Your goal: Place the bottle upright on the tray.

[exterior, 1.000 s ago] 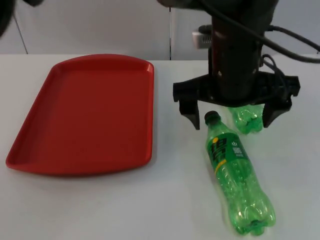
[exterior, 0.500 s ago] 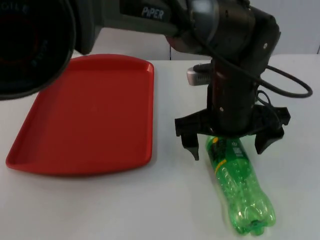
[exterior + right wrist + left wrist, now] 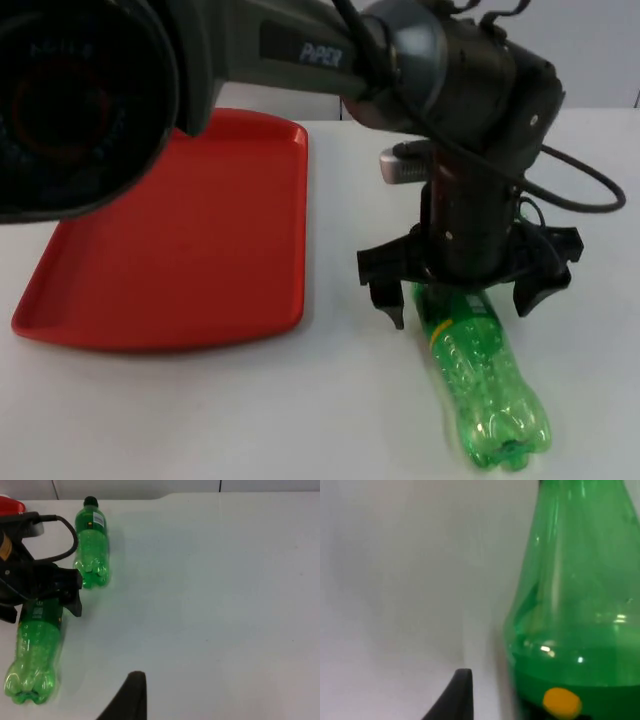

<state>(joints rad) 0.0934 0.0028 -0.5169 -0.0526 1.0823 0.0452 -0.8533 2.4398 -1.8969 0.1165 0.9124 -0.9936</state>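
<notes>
Left gripper spread wide astride lying bottle; ungrasped. Tray, at nine o'clock, bare. Right arm waits.

— What sort of place is this?
— Probably a robotics lab. A bare white table ends at a grey partition wall, and a black arm marked PIPER reaches over it.
— Any home signs?
— Just test props: a red tray, 2 green bottles.
</notes>
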